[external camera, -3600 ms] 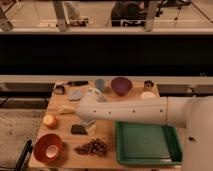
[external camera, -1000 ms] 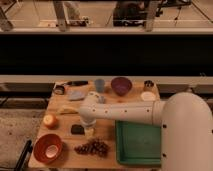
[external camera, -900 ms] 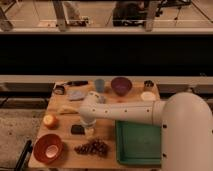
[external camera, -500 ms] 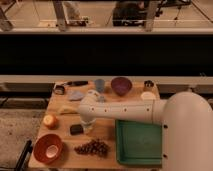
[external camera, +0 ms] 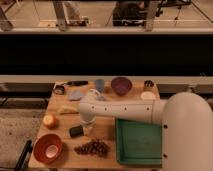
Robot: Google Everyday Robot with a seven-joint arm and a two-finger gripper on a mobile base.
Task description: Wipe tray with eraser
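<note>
A white arm reaches leftward across a wooden table (external camera: pixel 107 132), level above the surface, then bends down at the wrist. The gripper (external camera: pixel 86 126) points straight down, just right of the eraser (external camera: pixel 76 131); its grip cannot be told. The eraser lies flat, long axis roughly left-right. The green tray (external camera: pixel 140 142) sits well right, at the front.

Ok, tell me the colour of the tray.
The tray is green, in the camera view; the gripper hangs by the eraser.
</note>
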